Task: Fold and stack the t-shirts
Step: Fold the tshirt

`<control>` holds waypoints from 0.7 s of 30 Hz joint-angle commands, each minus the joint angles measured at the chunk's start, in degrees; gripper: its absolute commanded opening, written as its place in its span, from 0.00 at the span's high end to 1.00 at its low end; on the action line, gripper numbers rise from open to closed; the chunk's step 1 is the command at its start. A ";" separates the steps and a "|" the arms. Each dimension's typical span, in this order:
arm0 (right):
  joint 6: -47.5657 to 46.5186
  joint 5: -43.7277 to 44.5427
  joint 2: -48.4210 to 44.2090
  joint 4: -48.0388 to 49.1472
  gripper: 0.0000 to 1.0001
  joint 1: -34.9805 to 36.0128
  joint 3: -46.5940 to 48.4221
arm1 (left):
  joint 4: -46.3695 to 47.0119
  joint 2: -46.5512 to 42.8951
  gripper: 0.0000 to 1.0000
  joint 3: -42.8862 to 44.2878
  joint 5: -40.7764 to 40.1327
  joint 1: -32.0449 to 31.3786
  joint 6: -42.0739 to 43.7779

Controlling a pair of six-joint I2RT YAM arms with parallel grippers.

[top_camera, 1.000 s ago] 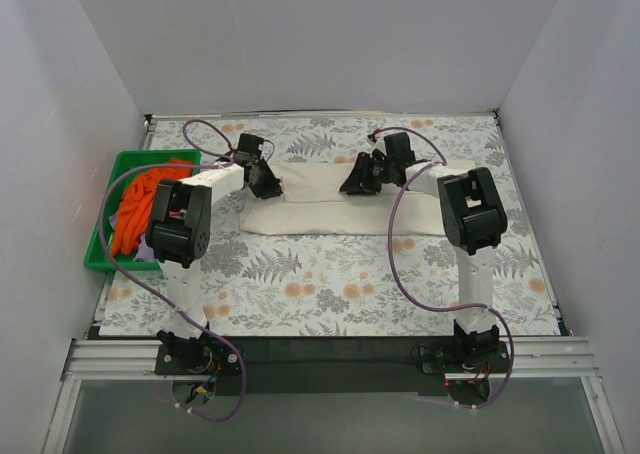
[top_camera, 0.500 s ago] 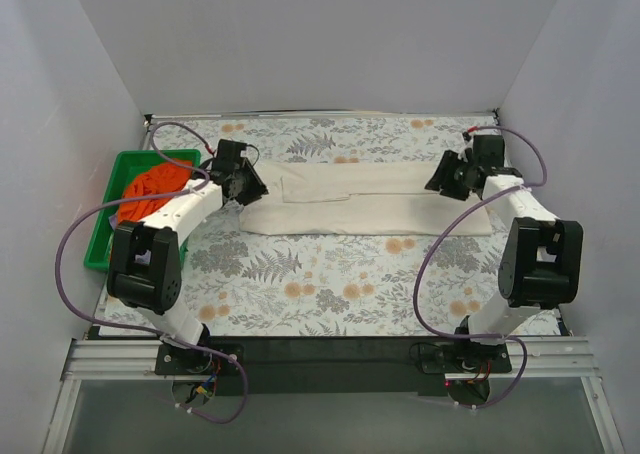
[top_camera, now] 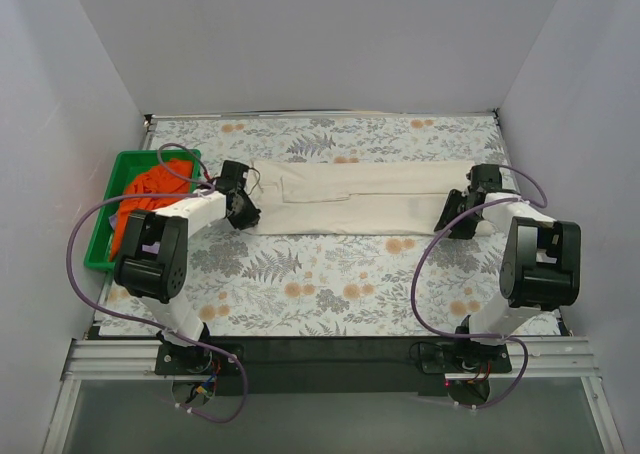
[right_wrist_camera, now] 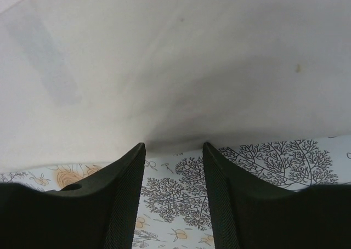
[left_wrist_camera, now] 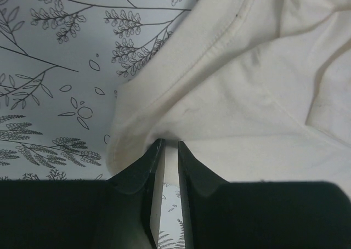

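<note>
The orange t-shirt (top_camera: 150, 189) is heaped in the green tray (top_camera: 100, 246) at the bench's (top_camera: 330, 284) left edge. The left tool (top_camera: 247, 215) is clenched on the puckered near-left corner of the cream t-shirt (top_camera: 360, 199), which is spread in a long band. The right tool (top_camera: 449, 224) is partly closed, its tips at the shirt's near-right edge. Open bench lies nearer the arm bases.

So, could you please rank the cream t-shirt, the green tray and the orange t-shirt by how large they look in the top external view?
Largest: cream t-shirt.
Next: green tray.
Smallest: orange t-shirt, bunched inside the tray and partly hidden by the left arm.
</note>
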 commanded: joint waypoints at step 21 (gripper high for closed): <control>-5.10 10.02 8.87 -8.97 0.55 6.82 16.49 | -6.75 0.39 0.56 12.14 -3.27 -0.59 1.98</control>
